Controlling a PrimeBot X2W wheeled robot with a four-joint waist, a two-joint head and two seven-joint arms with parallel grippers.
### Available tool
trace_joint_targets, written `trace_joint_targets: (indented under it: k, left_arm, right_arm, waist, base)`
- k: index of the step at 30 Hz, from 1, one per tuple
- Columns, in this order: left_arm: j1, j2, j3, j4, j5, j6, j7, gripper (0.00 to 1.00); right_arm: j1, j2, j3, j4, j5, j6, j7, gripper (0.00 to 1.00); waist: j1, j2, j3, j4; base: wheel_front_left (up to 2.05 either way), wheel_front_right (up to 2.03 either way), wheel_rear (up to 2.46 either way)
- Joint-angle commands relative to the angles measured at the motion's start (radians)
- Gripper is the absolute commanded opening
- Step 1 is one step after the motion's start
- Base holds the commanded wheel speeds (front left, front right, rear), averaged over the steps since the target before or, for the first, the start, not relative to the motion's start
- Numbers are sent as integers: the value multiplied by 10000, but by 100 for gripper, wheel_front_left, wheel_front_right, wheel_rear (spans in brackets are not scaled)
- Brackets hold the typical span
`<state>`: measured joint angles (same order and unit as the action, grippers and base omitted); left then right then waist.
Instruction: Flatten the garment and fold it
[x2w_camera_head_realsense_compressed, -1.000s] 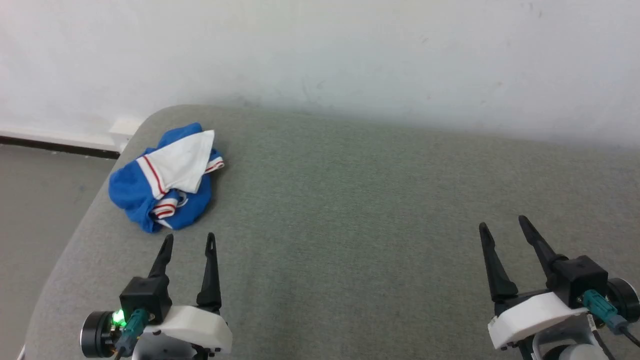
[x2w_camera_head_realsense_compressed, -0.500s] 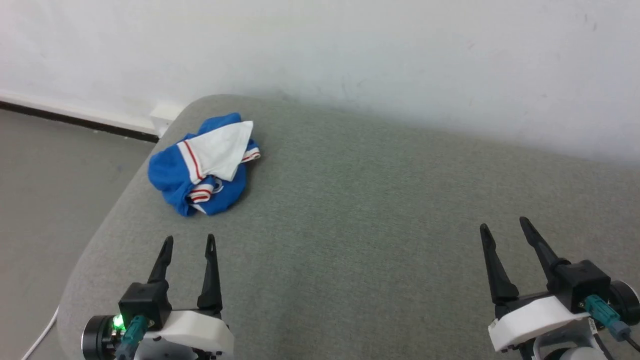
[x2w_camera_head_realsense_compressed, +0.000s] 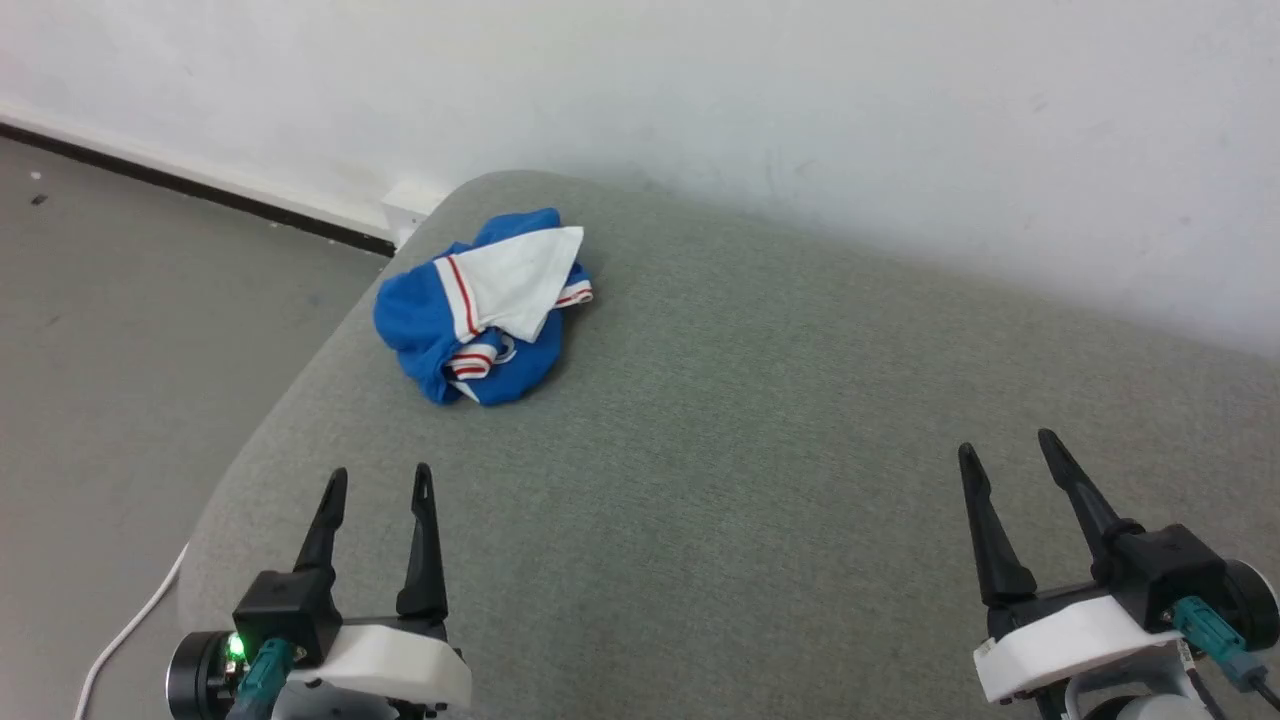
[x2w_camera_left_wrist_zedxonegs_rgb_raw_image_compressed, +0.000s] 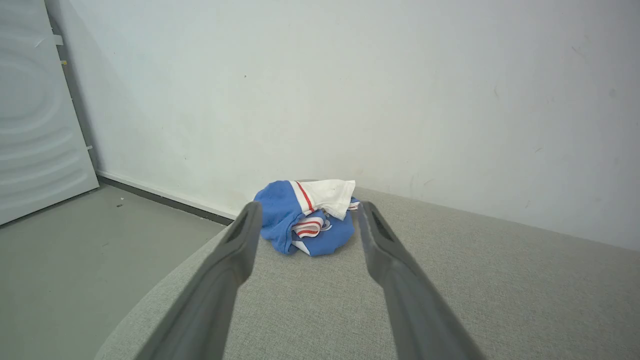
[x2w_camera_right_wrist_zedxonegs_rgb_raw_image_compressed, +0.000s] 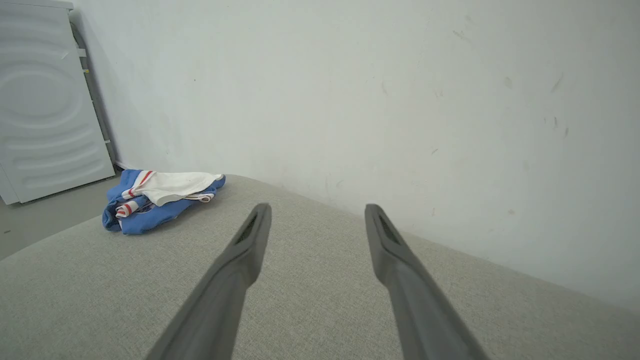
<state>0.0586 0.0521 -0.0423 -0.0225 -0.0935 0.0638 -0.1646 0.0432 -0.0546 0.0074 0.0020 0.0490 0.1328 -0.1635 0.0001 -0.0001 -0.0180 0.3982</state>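
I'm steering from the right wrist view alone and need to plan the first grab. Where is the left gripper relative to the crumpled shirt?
Observer: In the head view the left gripper is open and short of the garment, not touching it.
Operator: Is it lined up with the shirt?
Observer: Roughly. In the left wrist view the garment sits framed between that gripper's two fingers, further ahead.
Operator: Anything near that side I should avoid?
Observer: A white cable lies on the floor just off the near left edge of the grey surface.
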Motion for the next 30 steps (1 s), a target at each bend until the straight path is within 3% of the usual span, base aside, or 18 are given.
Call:
trace_joint_targets:
  k: [1, 30]
  left_arm:
    - [126, -13, -29, -65, -70, 100, -114, 100]
    - [270, -17, -120, -112, -420, 314, -700, 100]
  right_arm:
    - [44, 28, 42, -48, 112, -14, -127, 100]
    - [117, 39, 225, -44, 342, -19, -712, 100]
  waist:
    - [-1, 1, 20, 208]
    - [-1, 1, 32, 1473]
  base:
    - [0, 0, 0]
    - [0, 0, 0]
